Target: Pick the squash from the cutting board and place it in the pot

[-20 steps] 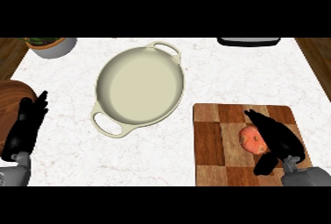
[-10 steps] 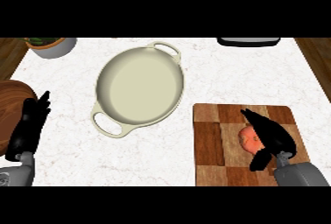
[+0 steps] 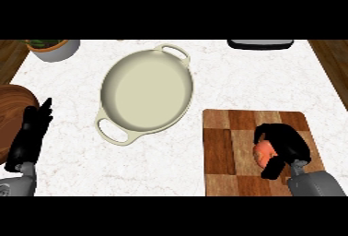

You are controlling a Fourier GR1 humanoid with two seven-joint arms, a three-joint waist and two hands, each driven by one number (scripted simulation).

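An orange squash [image 3: 262, 150] lies on the checkered wooden cutting board [image 3: 224, 152] at the lower right. My right hand [image 3: 285, 143] is curled over it, fingers on its far side and thumb at its near side, hiding most of it. The cream oval pot [image 3: 146, 94] with two loop handles stands on the white marble counter, up and left of the board, with nothing inside. Near the left edge my left hand [image 3: 31, 133] rests open, fingers pointing up.
A grey bowl with greens [image 3: 53, 48] sits at the back left corner. A dark tray [image 3: 261, 44] is at the back edge, right of centre. A round wooden object [image 3: 15, 97] lies at the left edge beside my left hand.
My right hand has curled its fingers down round the squash. The squash has shifted slightly toward me; the pot and my left hand stay in place.
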